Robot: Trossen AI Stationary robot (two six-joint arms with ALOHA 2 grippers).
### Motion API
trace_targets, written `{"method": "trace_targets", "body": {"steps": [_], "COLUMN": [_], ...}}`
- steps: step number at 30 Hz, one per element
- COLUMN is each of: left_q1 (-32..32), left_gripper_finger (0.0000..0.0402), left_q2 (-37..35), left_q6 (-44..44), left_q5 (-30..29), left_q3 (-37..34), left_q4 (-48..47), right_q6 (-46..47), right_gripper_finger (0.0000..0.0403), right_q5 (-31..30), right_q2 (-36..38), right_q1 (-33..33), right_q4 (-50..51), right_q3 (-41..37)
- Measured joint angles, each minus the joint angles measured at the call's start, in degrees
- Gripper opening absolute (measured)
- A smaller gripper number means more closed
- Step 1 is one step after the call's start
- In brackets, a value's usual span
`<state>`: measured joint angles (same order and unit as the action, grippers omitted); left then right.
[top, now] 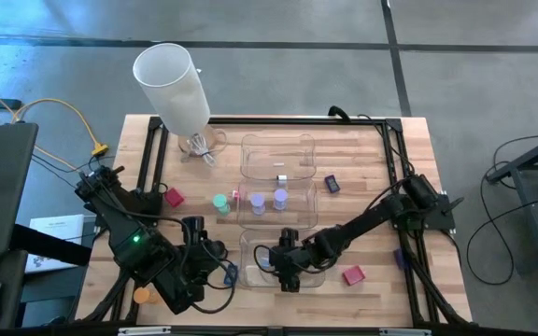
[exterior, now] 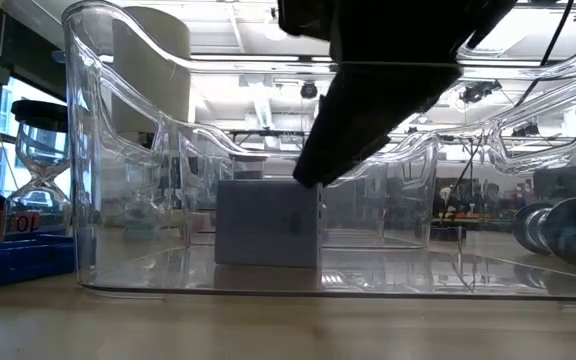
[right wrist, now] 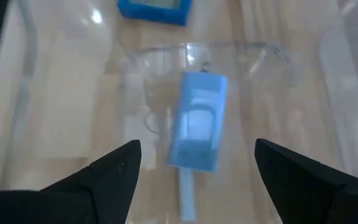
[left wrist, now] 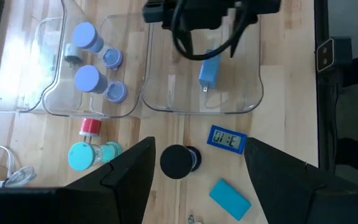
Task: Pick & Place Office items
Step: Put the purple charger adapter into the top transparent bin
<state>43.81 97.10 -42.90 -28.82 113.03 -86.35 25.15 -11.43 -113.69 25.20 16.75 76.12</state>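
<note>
Where wood table [top: 381,159] shows (ceiling lights behind), trays [top: 278,154] rest.

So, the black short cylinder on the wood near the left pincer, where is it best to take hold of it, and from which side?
Probably by its curved side wall, coming straight down. The black cylinder stands on end on bare wood, its round top facing the camera, well below the open fingers of the left pincer. The blue clock lies close beside it, so keep the fingers clear of that side.
</note>
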Motion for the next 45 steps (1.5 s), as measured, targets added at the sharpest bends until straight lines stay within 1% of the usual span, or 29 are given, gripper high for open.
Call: {"method": "trace_targets", "body": {"steps": [3,17,25,29,45], "left_q1": [-0.22,-0.24,-0.24,-0.24,-0.24], "left_gripper_finger": [0.0239,0.0239,0.0239,0.0239,0.0239], "left_q2": [0.0,-0.02,-0.04,-0.07,-0.07], "left_q6": [0.03,1.6,1.6,1.6,1.5], "left_q5": [-0.08,-0.33,-0.35,-0.42,-0.46], "left_q3": [0.0,0.0,0.0,0.0,0.02], "left_q4": [-0.02,-0.02,-0.02,-0.02,-0.02], "right_q6": [0.05,-3.11,-3.99,-4.69,-6.94], "right_gripper_finger": [0.0303,0.0303,0.03,0.0274,0.012], "right_q5": [1.41,4.07,4.29,4.36,6.87], "right_q2": [-0.23,-0.79,-0.79,-0.81,-0.85], "right_q1": [-0.9,-2.37,-2.43,-2.43,-2.52], "right_q4": [0.3,0.32,0.67,0.77,0.57], "right_q3": [0.0,0.09,0.09,0.09,0.09]}}
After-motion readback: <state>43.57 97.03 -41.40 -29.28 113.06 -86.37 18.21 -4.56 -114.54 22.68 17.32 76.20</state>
